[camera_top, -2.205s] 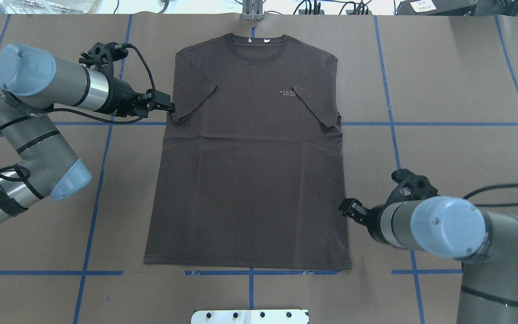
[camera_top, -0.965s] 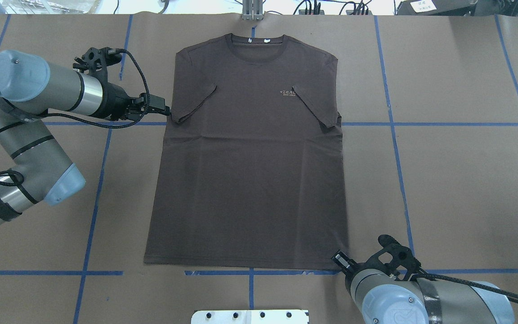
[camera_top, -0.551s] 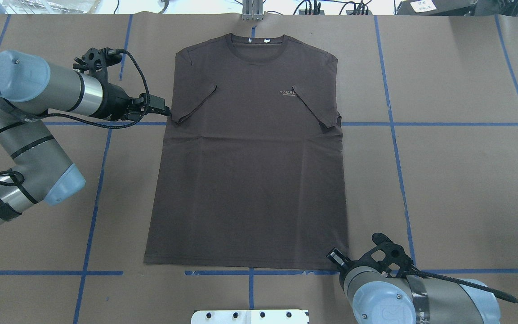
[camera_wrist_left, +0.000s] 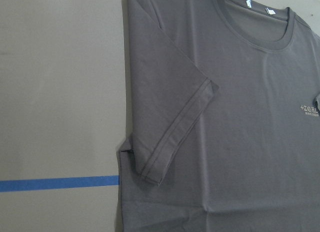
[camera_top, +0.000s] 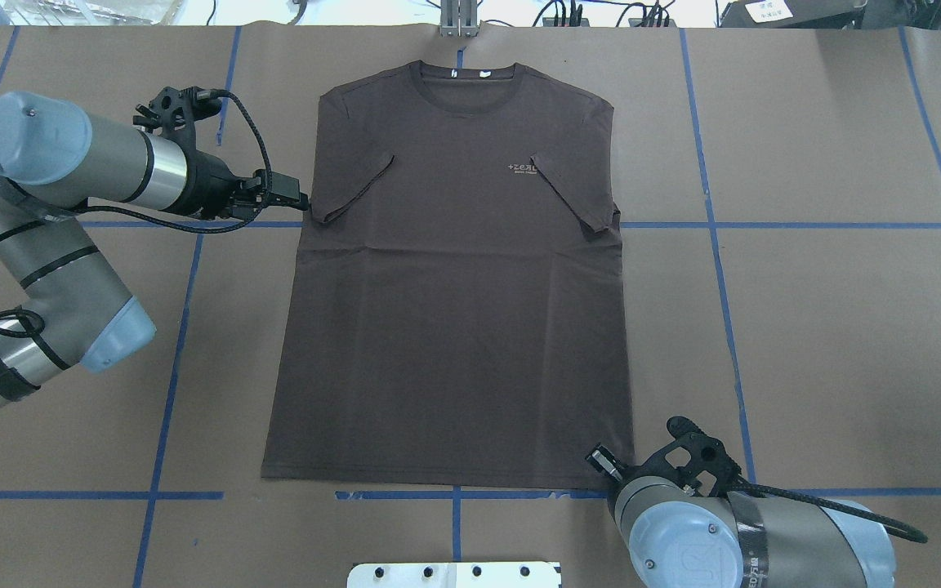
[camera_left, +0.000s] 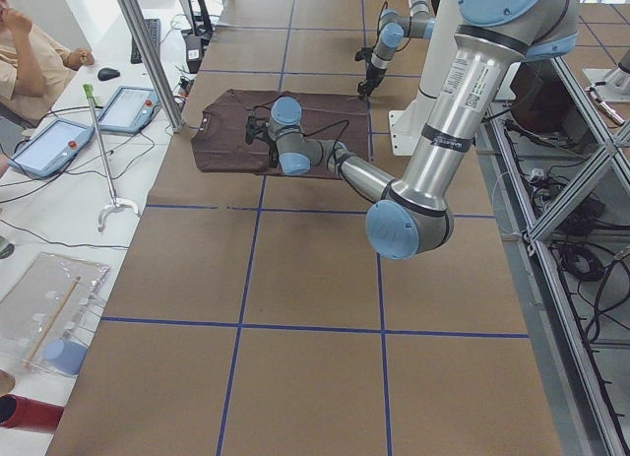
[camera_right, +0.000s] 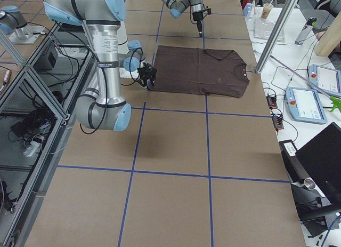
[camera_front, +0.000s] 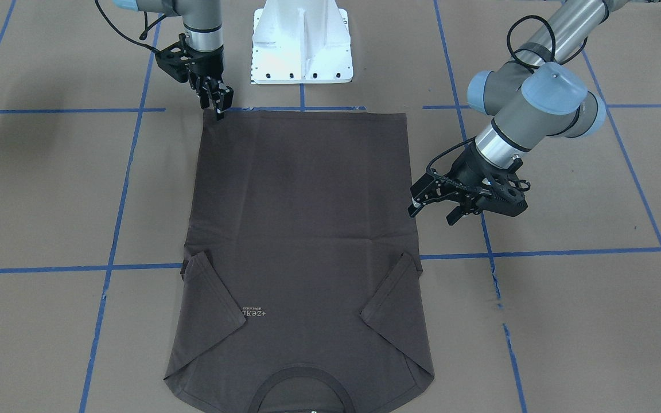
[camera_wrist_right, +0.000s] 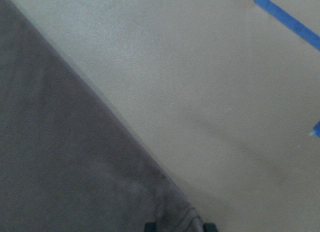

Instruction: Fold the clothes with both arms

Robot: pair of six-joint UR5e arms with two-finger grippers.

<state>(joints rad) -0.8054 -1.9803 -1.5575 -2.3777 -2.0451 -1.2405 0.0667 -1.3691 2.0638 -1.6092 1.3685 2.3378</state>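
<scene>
The dark brown-grey T-shirt [camera_top: 454, 310] lies flat and face up on the brown table, collar at the far side and both sleeves folded in over its chest. My left gripper [camera_top: 301, 201] hovers low at the shirt's left edge beside the folded sleeve [camera_wrist_left: 175, 127]; it looks open and holds nothing. My right gripper [camera_top: 599, 459] is down on the near right hem corner [camera_front: 220, 109]. In the right wrist view the corner of the cloth [camera_wrist_right: 60, 157] bunches up between the fingertips [camera_wrist_right: 150, 226], and the gripper is still closing on it.
The white pedestal base [camera_front: 302, 46] stands just behind the hem. Blue tape lines [camera_top: 764, 224] cross the table. A metal post [camera_top: 458, 20] rises past the collar. A seated person [camera_left: 25, 62] and control tablets [camera_left: 59, 141] are beyond the far side.
My right arm swung from the shirt's right edge down to the near right hem corner and settled onto it. The left gripper drew back slightly and then held still.
</scene>
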